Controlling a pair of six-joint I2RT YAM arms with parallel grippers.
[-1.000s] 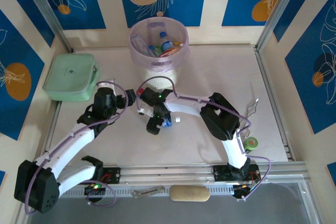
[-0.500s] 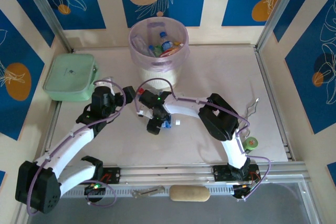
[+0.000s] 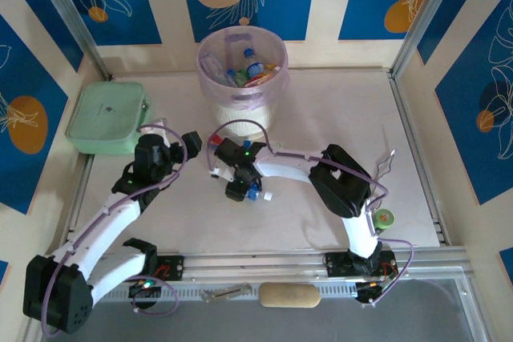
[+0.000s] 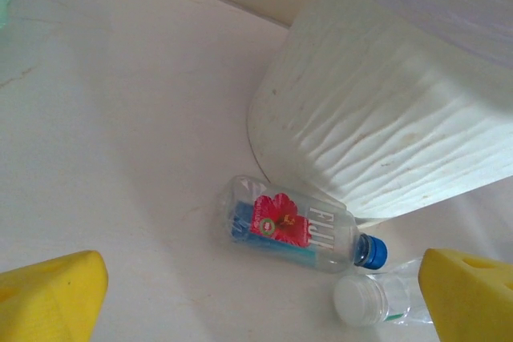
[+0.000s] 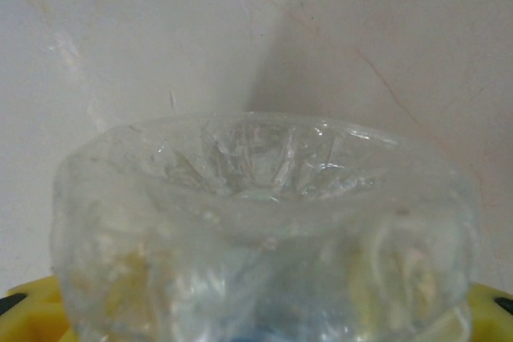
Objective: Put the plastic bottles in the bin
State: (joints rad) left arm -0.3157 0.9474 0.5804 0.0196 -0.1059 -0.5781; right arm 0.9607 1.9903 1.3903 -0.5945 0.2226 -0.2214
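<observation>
left fingers (image 4: 56, 298): released, wide apart, lower corners of left wrist view
right fingers (image 5: 485, 326): clenched on clear bottle (image 5: 264, 222), centre of top view
red-label bottle (image 4: 292, 226): lying on surface (image 4: 120, 118), just beside bin (image 4: 377, 142) base
bin load: several bottles (image 3: 250, 70), top centre

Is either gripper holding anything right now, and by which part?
The right gripper has its jaws pinching a clear bottle by its body near the base, which looks squeezed. The left gripper stands open, holding nothing.
</observation>
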